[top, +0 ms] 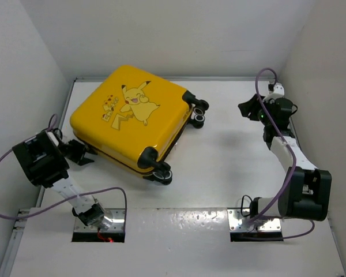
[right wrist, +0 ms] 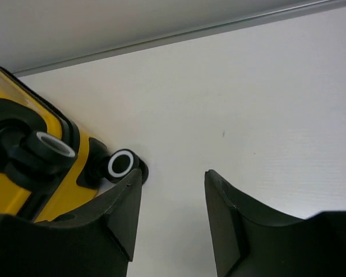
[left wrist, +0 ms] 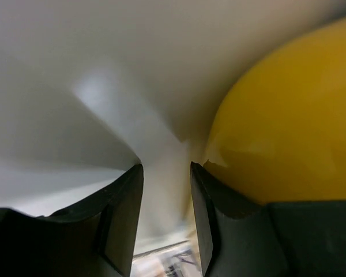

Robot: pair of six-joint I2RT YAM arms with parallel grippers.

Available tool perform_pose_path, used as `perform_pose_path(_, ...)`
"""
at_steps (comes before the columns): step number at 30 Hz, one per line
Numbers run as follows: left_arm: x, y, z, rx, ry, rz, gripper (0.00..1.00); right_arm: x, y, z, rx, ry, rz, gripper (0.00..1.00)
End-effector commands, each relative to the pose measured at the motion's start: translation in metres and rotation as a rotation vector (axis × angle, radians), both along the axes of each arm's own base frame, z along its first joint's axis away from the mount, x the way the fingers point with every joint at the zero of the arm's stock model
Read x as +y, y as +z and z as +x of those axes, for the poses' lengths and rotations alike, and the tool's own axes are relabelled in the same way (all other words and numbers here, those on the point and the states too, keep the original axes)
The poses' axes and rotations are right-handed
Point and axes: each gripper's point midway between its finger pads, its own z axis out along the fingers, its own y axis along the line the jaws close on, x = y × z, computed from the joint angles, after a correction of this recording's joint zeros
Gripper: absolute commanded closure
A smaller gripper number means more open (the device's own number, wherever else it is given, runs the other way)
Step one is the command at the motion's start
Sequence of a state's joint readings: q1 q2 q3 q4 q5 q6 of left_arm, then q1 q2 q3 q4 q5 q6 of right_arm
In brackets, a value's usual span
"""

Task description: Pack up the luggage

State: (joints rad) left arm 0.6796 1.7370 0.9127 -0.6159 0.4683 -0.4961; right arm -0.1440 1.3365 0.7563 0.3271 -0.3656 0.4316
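Observation:
The luggage (top: 127, 118) is a yellow hard-shell suitcase lying flat and closed at the back left of the table, cartoon side up, with black wheels (top: 199, 112) toward the right. My left gripper (top: 81, 154) sits low at its near-left corner. In the left wrist view the yellow shell (left wrist: 282, 133) curves just right of the left gripper (left wrist: 166, 168), whose jaws stand a narrow gap apart with only white surface between them. My right gripper (top: 247, 108) hovers right of the wheels, open and empty. In its wrist view the right gripper (right wrist: 173, 173) shows a wheel (right wrist: 122, 164) by the left fingertip.
White walls (top: 34, 57) close in the table on the left, back and right. Purple cables (top: 112, 193) loop off both arms. Metal base plates (top: 256, 220) sit at the near edge. The back wall seam (right wrist: 161, 37) runs behind the suitcase.

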Motion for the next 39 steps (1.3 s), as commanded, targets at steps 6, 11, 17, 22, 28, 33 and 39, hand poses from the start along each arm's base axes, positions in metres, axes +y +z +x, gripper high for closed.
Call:
perform_pose_path(6, -0.044, 0.021, 0.183, -0.401, -0.138, -0.055, 0.53, 0.015, -0.004, -0.015, -0.033, 0.118, 0.017, 0.45)
perform_pose_path(11, -0.023, 0.056, 0.219, -0.509, -0.191, 0.153, 0.37, 0.018, -0.009, -0.029, -0.029, 0.138, -0.099, 0.45)
perform_pose_path(17, 0.045, 0.174, 0.189, -0.639, -0.203, 0.54, 0.28, 0.014, 0.012, -0.051, -0.119, 0.099, -0.295, 0.45)
perform_pose_path(22, 0.075, 0.221, 0.127, -0.572, -0.236, 0.731, 0.0, 0.05, 0.048, -0.096, -0.234, 0.173, -0.109, 0.33)
perform_pose_path(28, 0.067, 0.227, 0.047, -0.585, -0.107, 0.762, 0.0, 0.153, -0.038, -0.166, 0.066, 0.341, -0.113, 0.85)
perform_pose_path(33, 0.036, 0.26, 0.025, -0.722, -0.14, 0.901, 0.0, 0.183, -0.053, -0.169, -0.053, 0.33, -0.318, 0.6)
perform_pose_path(39, 0.037, 0.252, 0.016, -0.698, -0.115, 0.9, 0.0, 0.249, -0.071, -0.186, -0.008, 0.35, -0.38, 0.62)
